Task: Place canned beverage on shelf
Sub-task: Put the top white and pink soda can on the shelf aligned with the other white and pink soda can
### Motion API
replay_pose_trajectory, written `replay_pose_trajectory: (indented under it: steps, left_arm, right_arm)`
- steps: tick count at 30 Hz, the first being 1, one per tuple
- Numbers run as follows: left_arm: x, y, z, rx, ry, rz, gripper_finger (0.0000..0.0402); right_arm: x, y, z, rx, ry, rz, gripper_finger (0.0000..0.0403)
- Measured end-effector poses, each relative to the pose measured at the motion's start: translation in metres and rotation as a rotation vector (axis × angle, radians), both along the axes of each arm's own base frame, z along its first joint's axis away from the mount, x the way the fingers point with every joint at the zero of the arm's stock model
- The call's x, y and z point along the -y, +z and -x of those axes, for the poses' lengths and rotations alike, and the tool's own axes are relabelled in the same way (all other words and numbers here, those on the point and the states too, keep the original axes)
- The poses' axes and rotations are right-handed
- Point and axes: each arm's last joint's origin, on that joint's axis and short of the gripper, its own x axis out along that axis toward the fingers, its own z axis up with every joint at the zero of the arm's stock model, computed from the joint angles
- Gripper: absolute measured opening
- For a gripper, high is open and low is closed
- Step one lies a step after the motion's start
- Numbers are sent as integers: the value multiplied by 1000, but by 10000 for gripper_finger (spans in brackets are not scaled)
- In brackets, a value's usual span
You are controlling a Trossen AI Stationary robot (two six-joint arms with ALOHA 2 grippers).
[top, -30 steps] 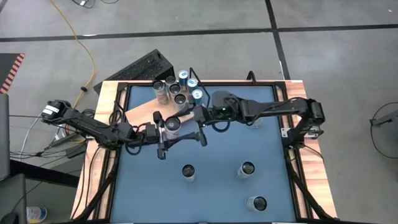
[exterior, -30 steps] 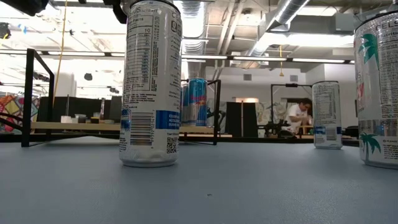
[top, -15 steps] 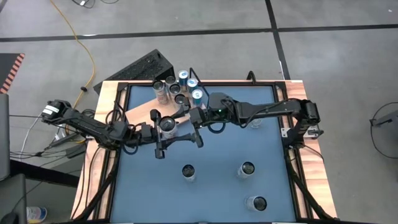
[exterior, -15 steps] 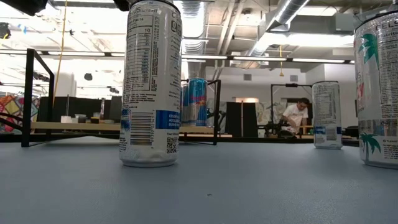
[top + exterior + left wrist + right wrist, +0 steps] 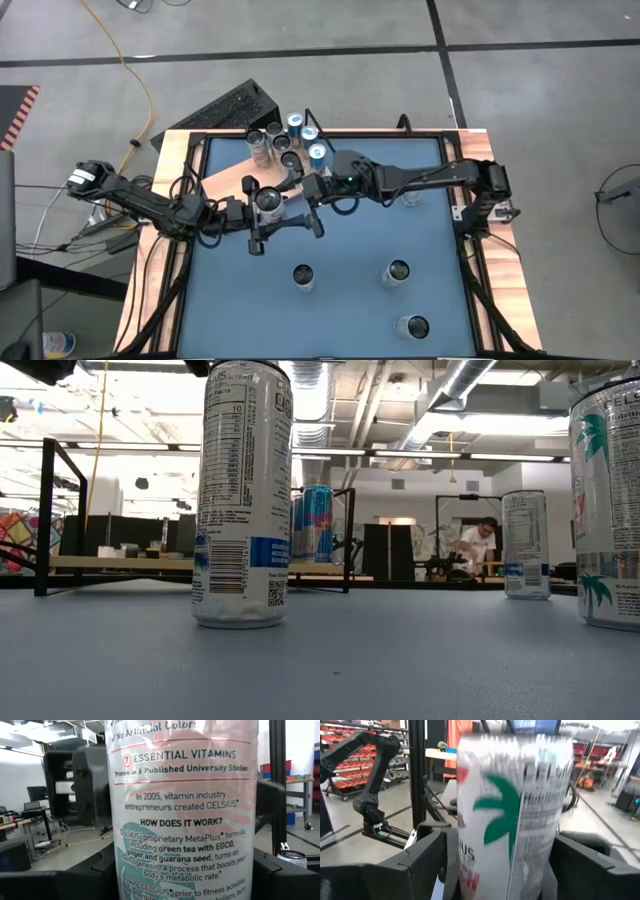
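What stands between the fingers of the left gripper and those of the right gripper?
One Celsius can, upright, with both the left gripper and the right gripper around it; both wrist views show it between their fingers.

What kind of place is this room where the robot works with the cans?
Probably a workshop or robotics lab, not a home. The low view shows bare ceiling ducts and a person at a bench far behind the table; a wrist view shows racks of red bins.

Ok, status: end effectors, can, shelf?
Left end effector shut on the can, by the shelf. Right end effector at same can. Can cluster crowds shelf's far end.
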Motion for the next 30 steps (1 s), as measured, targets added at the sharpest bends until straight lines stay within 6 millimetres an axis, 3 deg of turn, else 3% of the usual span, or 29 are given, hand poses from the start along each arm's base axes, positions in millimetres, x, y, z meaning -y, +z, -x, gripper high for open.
replay_pose_trajectory:
  steps: [7, 22, 30]
  left_arm:
    - [0, 0, 0, -1, 3, 1, 243]
    - [0, -1, 0, -8, 10, -1, 244]
    - [-1, -5, -2, -52, 7, 52, 293]
  right_arm:
    - [-4, 4, 1, 42, -17, 45, 323]
    - [-1, 4, 1, 33, -20, 45, 209]
    - [-2, -1, 0, 6, -15, 50, 189]
